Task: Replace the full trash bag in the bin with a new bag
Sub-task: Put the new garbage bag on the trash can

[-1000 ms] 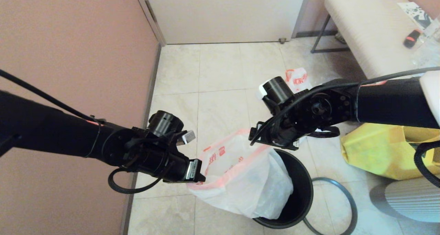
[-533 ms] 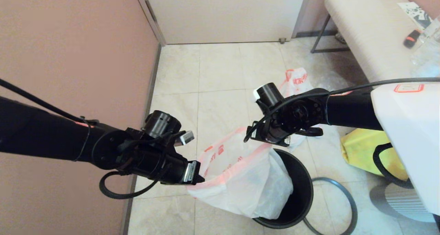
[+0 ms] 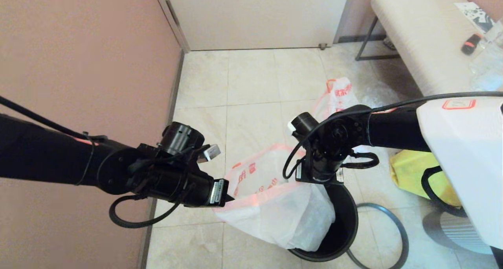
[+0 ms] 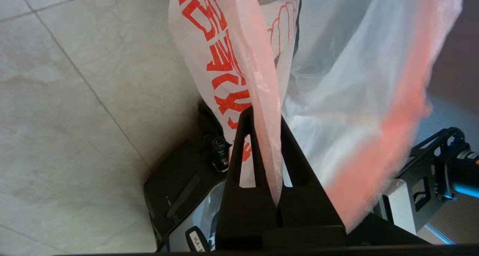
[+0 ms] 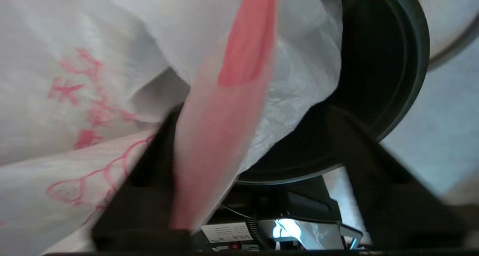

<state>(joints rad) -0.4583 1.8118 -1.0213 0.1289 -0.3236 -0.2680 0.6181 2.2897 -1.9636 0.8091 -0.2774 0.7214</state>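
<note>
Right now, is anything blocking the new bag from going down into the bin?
Nothing visible does. The new bag already hangs partly inside the bin, its mouth pinched by the left gripper. The grey ring lies on the floor beside the bin, off it.

New bag point(image 3: 275, 210): thin white translucent plastic, pink-red band along mouth, orange-red print; mouth held open, lower part hanging into the bin, left side draped outside. Bin point(image 3: 346, 222): round, black, upright on tile floor, near centre. Full trash bag point(image 3: 341, 93): small, white, orange-red print, on floor beyond the bin.
</note>
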